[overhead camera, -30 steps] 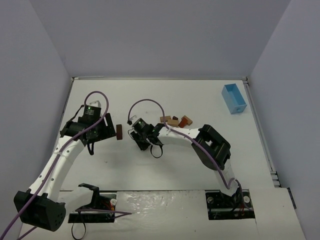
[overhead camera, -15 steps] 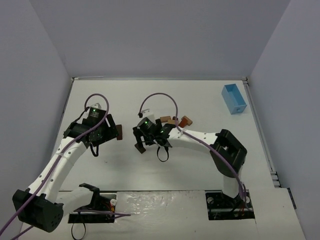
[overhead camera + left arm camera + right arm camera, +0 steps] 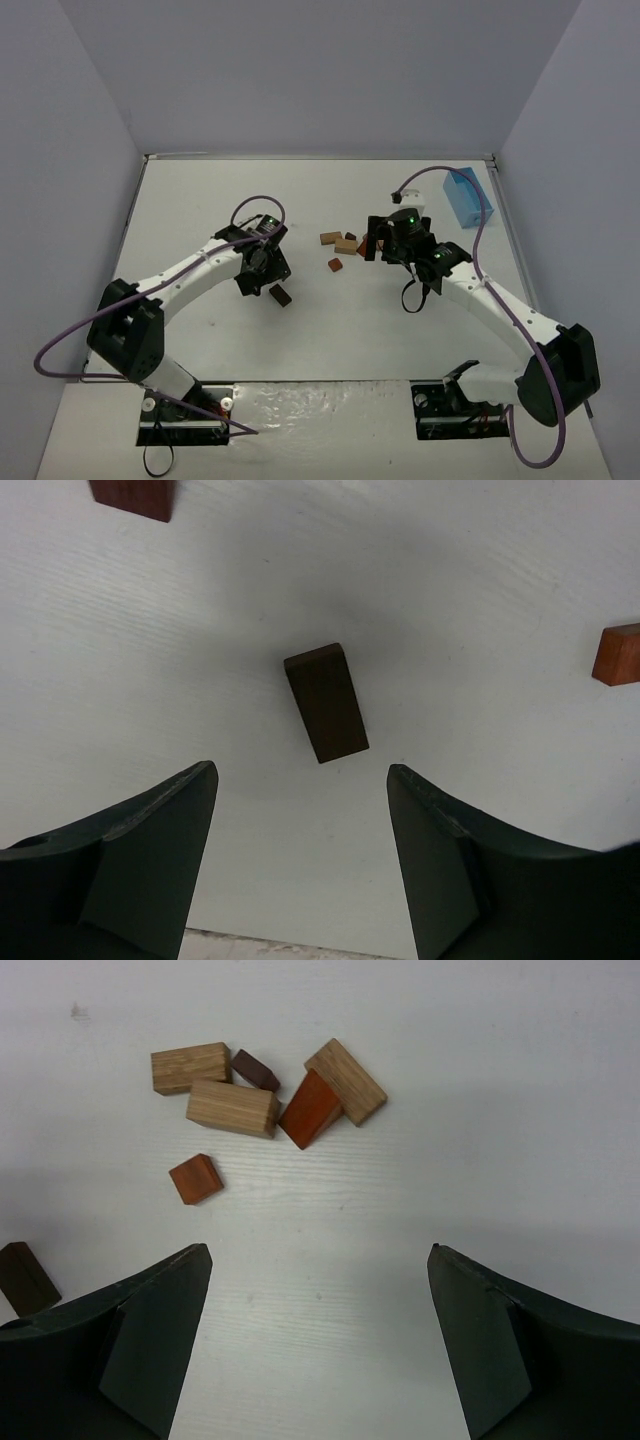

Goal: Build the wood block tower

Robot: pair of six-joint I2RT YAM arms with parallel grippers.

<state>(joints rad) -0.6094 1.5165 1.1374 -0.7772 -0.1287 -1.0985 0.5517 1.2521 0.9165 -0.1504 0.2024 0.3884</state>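
No tower stands yet. All the wood blocks (image 3: 232, 1108) lie flat and single on the tabletop (image 3: 200, 200), so the build looks to be at its first step, choosing and setting a base. A dark brown block (image 3: 326, 702) lies alone near the middle of the tabletop, a little toward the near edge. The loose cluster (image 3: 346, 1080) of tan, reddish and dark pieces lies beyond it, toward the far edge and right of centre. A small reddish cube (image 3: 195, 1178) sits just apart on the cluster's near side.

The left tool (image 3: 300, 775) hangs over the dark brown block with jaws apart and empty, the block ahead of its fingertips and untouched. The right tool (image 3: 320, 1255) is spread wide and holds nothing, on the right-edge side of the cluster.

The next move probably calls for one tool to descend squarely, close across a block's narrow sides and carry it onto the base. Both arms reach forward with wrists tipped down, the left angling in toward the centre.
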